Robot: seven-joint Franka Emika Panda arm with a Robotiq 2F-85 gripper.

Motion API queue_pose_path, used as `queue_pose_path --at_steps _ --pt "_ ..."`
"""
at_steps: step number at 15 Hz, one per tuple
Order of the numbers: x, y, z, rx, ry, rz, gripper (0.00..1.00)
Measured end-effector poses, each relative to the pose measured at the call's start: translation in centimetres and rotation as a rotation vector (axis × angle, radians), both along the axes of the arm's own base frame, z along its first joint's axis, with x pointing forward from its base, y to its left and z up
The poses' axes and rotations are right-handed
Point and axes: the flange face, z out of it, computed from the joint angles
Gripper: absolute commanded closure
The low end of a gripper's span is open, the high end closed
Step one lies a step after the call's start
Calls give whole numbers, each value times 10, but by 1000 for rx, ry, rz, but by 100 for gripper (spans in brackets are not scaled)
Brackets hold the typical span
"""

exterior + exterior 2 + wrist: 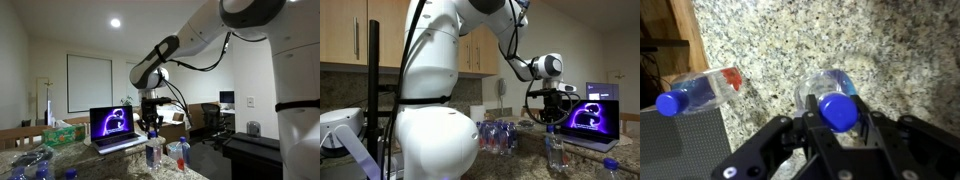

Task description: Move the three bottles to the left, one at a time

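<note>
Reading the wrist view left to right: a small clear plastic bottle with a blue cap and red label (702,90) stands free on the speckled granite countertop (780,40). Next comes the black two-finger gripper (838,118), sitting over a second clear blue-capped bottle (826,90). Its fingers are clamped on that second bottle at the cap, one on each side, no gap visible. The held bottle is upright, long axis vertical and in line with the gripper's approach, so it hangs straight below the wrist. An exterior view puts it just beside the open laptop with a purple screen (112,125). Can't tell whether its base is on the counter or already off it. Key relation: the red-label bottle is near but not touching, off to the left side of the wrist picture. If the leftward carry runs that way, that bottle is probably in the path, so a straight lift before translating looks safer. The grip is high on the cap, so the body may swing. More blue-capped bottles can be picked out on the counter in the exterior views.
</note>
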Motion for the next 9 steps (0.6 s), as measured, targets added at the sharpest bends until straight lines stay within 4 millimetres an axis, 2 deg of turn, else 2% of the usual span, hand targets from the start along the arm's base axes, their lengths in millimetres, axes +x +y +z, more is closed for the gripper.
queue_pose_path --at_steps 3,5,7,9 --pt "-15 65 51 -4 -48 109 85" --pt "-23 111 76 -5 -62 194 85" --pt "-24 153 90 -3 -70 267 85" --pt "-17 183 90 2 -49 315 85"
